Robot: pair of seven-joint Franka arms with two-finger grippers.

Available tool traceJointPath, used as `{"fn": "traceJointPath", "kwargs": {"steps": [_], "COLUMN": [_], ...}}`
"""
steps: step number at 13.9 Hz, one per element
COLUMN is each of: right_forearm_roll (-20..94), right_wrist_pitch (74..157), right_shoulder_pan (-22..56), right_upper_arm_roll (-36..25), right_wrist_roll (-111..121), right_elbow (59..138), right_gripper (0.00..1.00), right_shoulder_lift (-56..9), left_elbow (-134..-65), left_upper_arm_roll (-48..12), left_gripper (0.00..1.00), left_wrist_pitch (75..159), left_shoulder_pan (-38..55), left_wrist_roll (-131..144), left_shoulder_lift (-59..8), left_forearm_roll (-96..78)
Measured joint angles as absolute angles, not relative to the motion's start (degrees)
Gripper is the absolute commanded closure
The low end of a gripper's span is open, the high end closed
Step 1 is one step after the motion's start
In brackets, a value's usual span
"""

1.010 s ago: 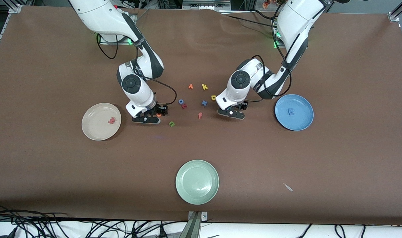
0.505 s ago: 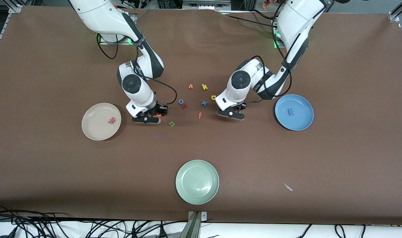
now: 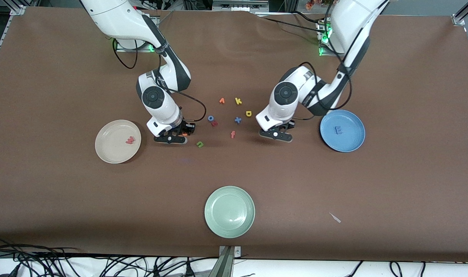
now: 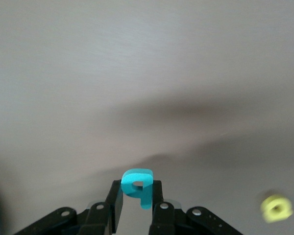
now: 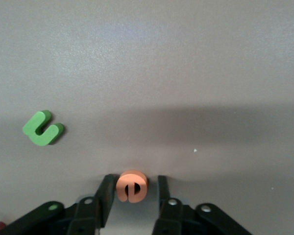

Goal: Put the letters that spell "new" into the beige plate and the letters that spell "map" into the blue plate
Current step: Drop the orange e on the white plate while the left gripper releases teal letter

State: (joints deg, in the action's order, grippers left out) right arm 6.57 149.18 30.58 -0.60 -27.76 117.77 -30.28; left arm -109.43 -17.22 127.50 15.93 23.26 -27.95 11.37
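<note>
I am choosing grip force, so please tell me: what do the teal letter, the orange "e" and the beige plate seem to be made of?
Teal letter, held in the left claw: probably foam, matte, thick with soft rounded edges.
Orange "e", between the right claw's fingers on the table: same matte, thick-cut look, likely foam.
Beige plate: smooth, faintly speckled, low sheen; plastic or ceramic, I cannot tell which.

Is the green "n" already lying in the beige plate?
No: the green "n" lies on the bare table beside the right gripper, while the beige plate holds only the pinkish-red "w".
</note>
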Motion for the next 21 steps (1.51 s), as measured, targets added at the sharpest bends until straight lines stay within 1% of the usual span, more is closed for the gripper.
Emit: {"fn": "traceJointPath", "kwargs": {"steps": [3, 6, 7, 8, 9, 10, 13, 15, 16, 18, 21], "right_forearm_roll": [6.6, 6.6, 6.6, 6.6, 6.6, 6.6, 6.6, 6.6, 6.6, 6.6, 6.6], "right_wrist_pitch": [149.2, 149.2, 149.2, 149.2, 149.2, 149.2, 149.2, 149.2, 148.9, 145.3, 137.8], "right_shoulder_pan": [30.6, 30.6, 30.6, 30.6, 30.6, 30.7, 30.8, 30.8, 30.8, 30.7, 30.6], "right_upper_arm_roll": [-0.6, -0.6, -0.6, -0.6, -0.6, -0.5, -0.5, -0.5, -0.5, -1.5, -6.4], "right_wrist_roll": [-27.8, -27.8, -27.8, -27.8, -27.8, -27.8, -27.8, -27.8, -27.8, -27.3, -19.6], "right_elbow": [117.8, 117.7, 117.7, 117.7, 117.7, 117.7, 117.7, 117.3, 116.9, 115.2, 113.1], "right_gripper": [0.67, 0.70, 0.75, 0.76, 0.76, 0.78, 0.84, 0.85, 0.85, 0.85, 0.85], "right_shoulder_lift": [-30.3, -30.2, -30.2, -30.2, -30.2, -30.2, -30.2, -30.3, -30.3, -30.1, -27.9], "left_elbow": [-109.5, -111.3, -112.3, -113.0, -113.7, -114.1, -114.1, -113.3, -112.8, -111.7, -110.8], "left_upper_arm_roll": [-17.1, -16.9, -16.9, -16.9, -16.9, -16.9, -17.8, -19.6, -21.1, -24.4, -28.9], "left_gripper": [0.96, 0.92, 0.75, 0.51, 0.21, 0.00, 0.00, 0.03, 0.03, 0.04, 0.06], "left_wrist_pitch": [119.4, 116.5, 116.4, 116.4, 116.4, 116.4, 116.4, 116.6, 116.6, 116.6, 117.3], "left_shoulder_pan": [8.2, 2.5, 0.6, -1.0, -1.9, -2.3, -2.0, -1.9, -1.8, -1.5, 0.0], "left_wrist_roll": [10.0, 2.4, 0.2, -1.7, -2.9, -3.4, -3.6, -3.5, -2.8, 2.3, 14.8], "left_shoulder_lift": [-23.8, -23.3, -23.3, -23.4, -23.5, -23.5, -23.6, -23.5, -23.5, -23.5, -23.8], "left_forearm_roll": [11.4, 14.5, 15.3, 15.5, 15.5, 15.5, 15.5, 15.5, 15.4, 13.8, 10.8]}}
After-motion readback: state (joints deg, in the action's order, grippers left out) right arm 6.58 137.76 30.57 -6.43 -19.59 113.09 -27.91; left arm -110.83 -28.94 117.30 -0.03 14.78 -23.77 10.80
